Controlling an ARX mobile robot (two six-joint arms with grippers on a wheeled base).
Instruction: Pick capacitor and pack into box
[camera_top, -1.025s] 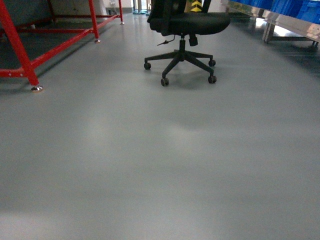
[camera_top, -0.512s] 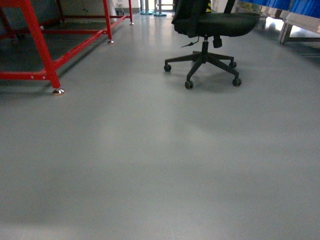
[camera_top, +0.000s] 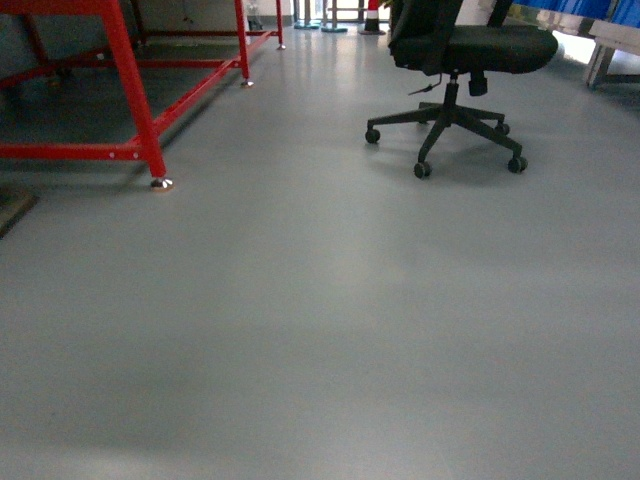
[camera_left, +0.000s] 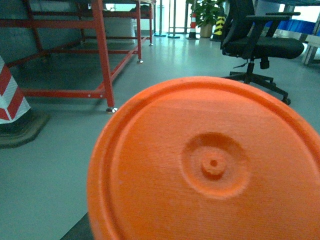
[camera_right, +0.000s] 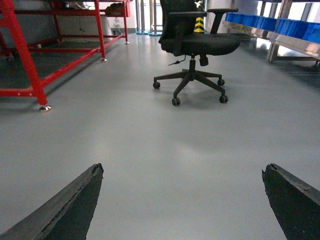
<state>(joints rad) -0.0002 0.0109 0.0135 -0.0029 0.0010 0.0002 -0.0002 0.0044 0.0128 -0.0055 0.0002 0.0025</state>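
Observation:
An orange round face (camera_left: 210, 165) with a raised rim and a small central hub fills most of the left wrist view, very close to the camera. It hides the left gripper's jaws, and I cannot tell whether it is the capacitor or whether it is held. My right gripper (camera_right: 182, 172) is open above bare grey floor, its two dark fingertips (camera_right: 95, 175) spread wide with nothing between them. The box is out of view. Neither gripper shows in the head view.
A red steel frame (camera_top: 135, 100) stands on the floor at the left. A black office chair on castors (camera_top: 455, 60) stands ahead at the right. A red-and-white striped cone (camera_left: 12, 107) is near the left arm. Blue bins (camera_right: 280, 25) line a shelf at far right.
In the head view the chair and the red frame have slid steadily to the right, so the view has swung left. No gripper has entered that view.

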